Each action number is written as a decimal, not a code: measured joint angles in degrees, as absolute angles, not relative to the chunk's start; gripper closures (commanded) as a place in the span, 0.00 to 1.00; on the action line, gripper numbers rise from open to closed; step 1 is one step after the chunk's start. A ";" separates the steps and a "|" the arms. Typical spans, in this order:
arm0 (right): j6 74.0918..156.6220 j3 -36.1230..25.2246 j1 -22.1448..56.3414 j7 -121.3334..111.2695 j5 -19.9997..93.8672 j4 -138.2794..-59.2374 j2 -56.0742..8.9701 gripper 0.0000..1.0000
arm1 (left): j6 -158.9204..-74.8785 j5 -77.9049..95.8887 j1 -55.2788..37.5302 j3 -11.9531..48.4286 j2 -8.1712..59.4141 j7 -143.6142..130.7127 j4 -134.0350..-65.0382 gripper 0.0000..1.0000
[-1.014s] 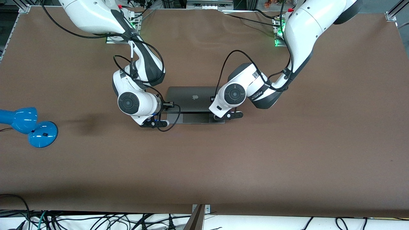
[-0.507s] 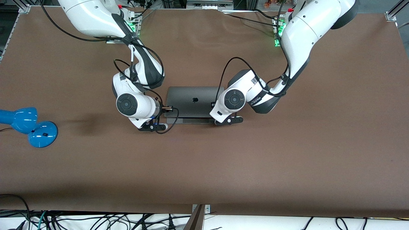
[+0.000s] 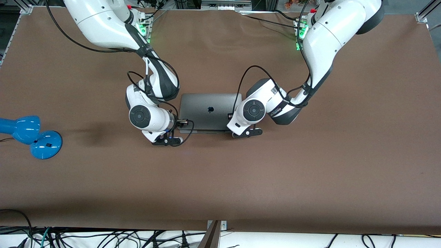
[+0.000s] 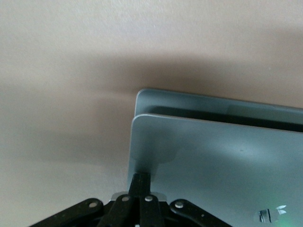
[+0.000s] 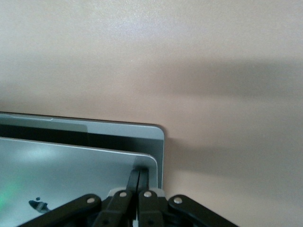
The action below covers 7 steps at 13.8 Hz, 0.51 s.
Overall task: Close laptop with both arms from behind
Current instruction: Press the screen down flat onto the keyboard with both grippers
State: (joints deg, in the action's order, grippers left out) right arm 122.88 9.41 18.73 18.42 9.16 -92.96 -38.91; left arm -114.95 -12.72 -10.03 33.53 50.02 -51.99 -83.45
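The space-grey laptop [image 3: 206,110] lies mid-table with its lid [image 4: 213,165] almost down; a narrow dark gap shows above the base [image 4: 189,100]. My left gripper [image 3: 230,116] is shut, and its fingertips [image 4: 141,182] press on the lid's corner at the left arm's end. My right gripper [image 3: 182,121] is shut, and its fingertips [image 5: 140,177] press on the lid [image 5: 71,165] near its corner at the right arm's end, above the base edge [image 5: 118,130]. Neither gripper holds anything.
A blue desk lamp [image 3: 31,136] lies at the right arm's end of the brown table [image 3: 310,165]. Black cables [image 3: 103,237] hang along the table's edge nearest the front camera.
The lid has dropped from partly open to nearly flat, hiding the keyboard deck. Both grippers have moved down with it, pressing its corners.
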 measured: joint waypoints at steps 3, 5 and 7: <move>123.49 9.01 18.73 17.88 9.16 -92.95 -39.48 0.95 | -115.09 -13.15 -10.18 33.43 50.81 -51.99 -83.04 1.00; 124.15 8.78 18.72 17.71 9.16 -92.95 -39.63 0.95 | -115.65 -13.15 -10.52 33.03 50.96 -51.99 -82.96 1.00; 124.55 8.77 18.72 17.69 9.16 -92.95 -39.89 0.95 | -115.99 -13.15 -10.96 32.52 51.00 -51.99 -82.95 1.00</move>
State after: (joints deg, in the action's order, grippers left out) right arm 124.55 8.77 18.72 17.69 9.16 -92.95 -39.89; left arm -115.99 -13.15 -10.96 32.52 51.00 -51.99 -82.95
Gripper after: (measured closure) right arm 0.947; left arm 0.991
